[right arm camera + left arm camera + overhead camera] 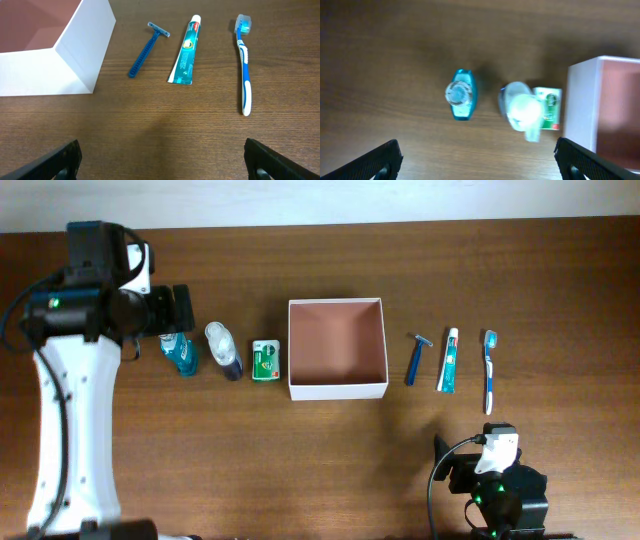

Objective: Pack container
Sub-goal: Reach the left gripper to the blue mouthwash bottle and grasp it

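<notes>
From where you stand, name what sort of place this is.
Likely a robot lab bench, not a bathroom: a razor, toothpaste tube and toothbrush laid in a row on a wooden table beside the open container, with a white robot arm nearby.

Dead centre of the wooden table [230, 470] sits the open container [338, 390], reddish-brown inside with nothing in it. To one side stand a teal bottle [182, 357], a white-capped bottle [224, 350] and a green packet [266, 361]; on the other side lie a blue razor [417, 358], a toothpaste tube [448, 360] and a blue toothbrush [489, 370]. The left arm [70, 380] reaches over the teal bottle, and the right arm [497, 485] sits folded at the near edge.
</notes>
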`<state>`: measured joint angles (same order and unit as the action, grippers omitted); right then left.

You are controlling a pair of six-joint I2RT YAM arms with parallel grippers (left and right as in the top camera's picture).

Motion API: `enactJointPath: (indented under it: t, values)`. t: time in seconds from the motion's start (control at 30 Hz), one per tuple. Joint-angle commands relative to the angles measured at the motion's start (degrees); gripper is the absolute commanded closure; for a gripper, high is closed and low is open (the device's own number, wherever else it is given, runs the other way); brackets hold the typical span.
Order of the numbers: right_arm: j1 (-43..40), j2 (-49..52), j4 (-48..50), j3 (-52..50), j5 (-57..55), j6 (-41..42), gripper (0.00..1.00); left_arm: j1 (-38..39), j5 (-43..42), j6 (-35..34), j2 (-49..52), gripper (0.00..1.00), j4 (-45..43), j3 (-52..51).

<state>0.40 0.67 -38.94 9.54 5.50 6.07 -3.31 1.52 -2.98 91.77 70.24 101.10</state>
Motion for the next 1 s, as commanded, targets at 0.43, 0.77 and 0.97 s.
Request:
enactJointPath:
  t: [0.43, 0.77, 0.97]
  values:
    - [-0.4, -0.5, 0.0, -0.3, 0.1, 0.4, 0.01, -4.3, -0.7, 5.8, 20.5, 0.18, -2.5, 1.0]
    - [-0.4, -0.5, 0.0, -0.3, 0.1, 0.4, 0.01, -4.3, -0.9, 5.9, 24.2, 0.45, -3.4, 1.0]
    - [-0.4, -0.5, 0.0, -0.3, 0.1, 0.4, 0.01, -4.3, -1.6, 5.9, 24.1, 0.68, -2.5, 1.1]
